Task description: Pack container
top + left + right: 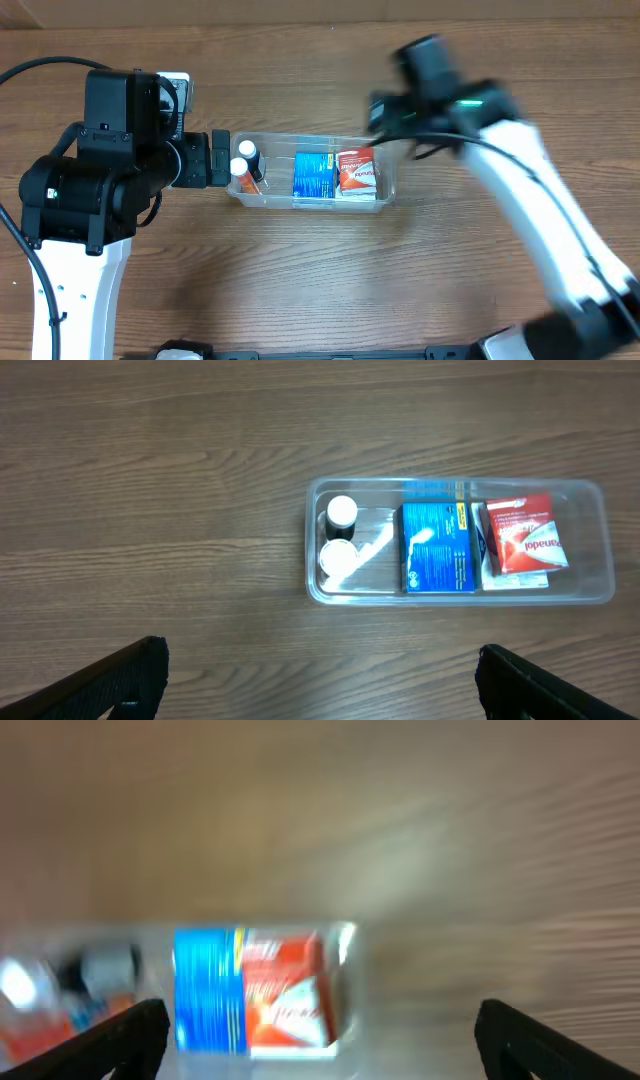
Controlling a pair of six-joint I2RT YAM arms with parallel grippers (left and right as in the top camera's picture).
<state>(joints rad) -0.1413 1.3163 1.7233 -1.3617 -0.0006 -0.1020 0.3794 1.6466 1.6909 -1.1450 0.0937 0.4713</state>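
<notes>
The clear plastic container lies mid-table. It holds two white-capped bottles at its left end, a blue box in the middle and a red-and-white box at its right end. My left gripper is at the container's left end, open and empty. In the left wrist view its fingers are spread wide over bare wood, short of the container. My right gripper is blurred above the container's far right corner. In the blurred right wrist view it is open and empty near the boxes.
The wood-grain table runs all round the container. The right arm's white link crosses the right side of the table. The left arm's black body stands at the left. A cable loops beside it.
</notes>
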